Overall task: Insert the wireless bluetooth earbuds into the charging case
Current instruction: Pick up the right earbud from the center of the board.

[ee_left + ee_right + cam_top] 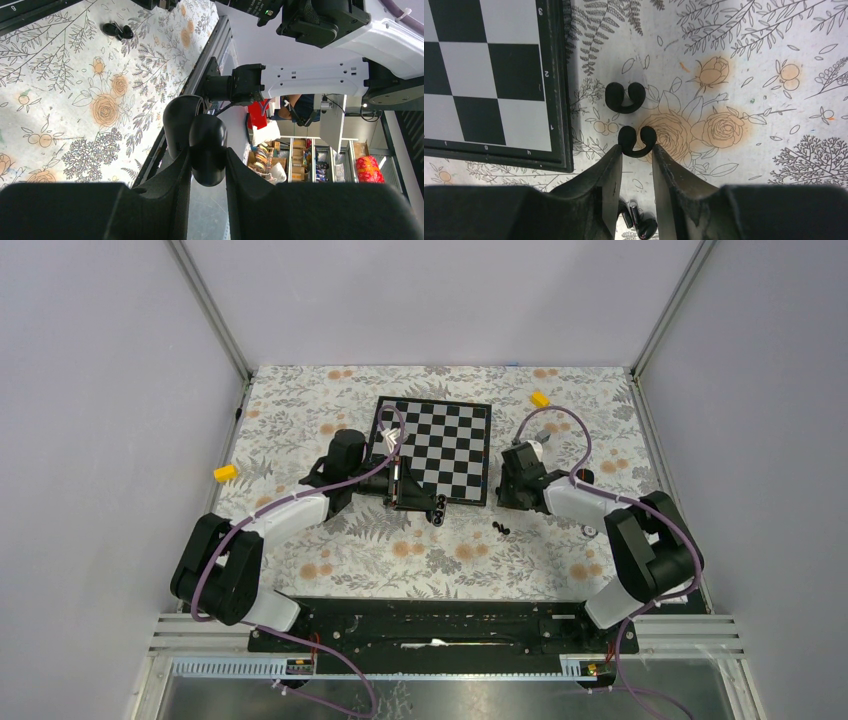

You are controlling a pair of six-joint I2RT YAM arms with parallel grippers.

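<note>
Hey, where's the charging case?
The charging case is clamped in the left gripper, at the chessboard's near edge in the top view, with the earbuds lying on the floral cloth just to its right.

Chessboard point(440, 445) is plonked on the table point(420, 570), toward the back middle. Earbuds point(502, 528) are found just off its near right corner, a small ring point(588, 530) further right. One block point(225, 472) is parked far left, another block point(540, 398) back right.

The left arm point(290, 510) is reaching forward and inward, with the left tool point(207, 154) turned on its side and clamping the charging case point(207, 142) between its fingers. The right arm point(590, 502) is bending inward, with the right tool point(636, 150) pointing downward and its fingers standing slightly apart.
</note>
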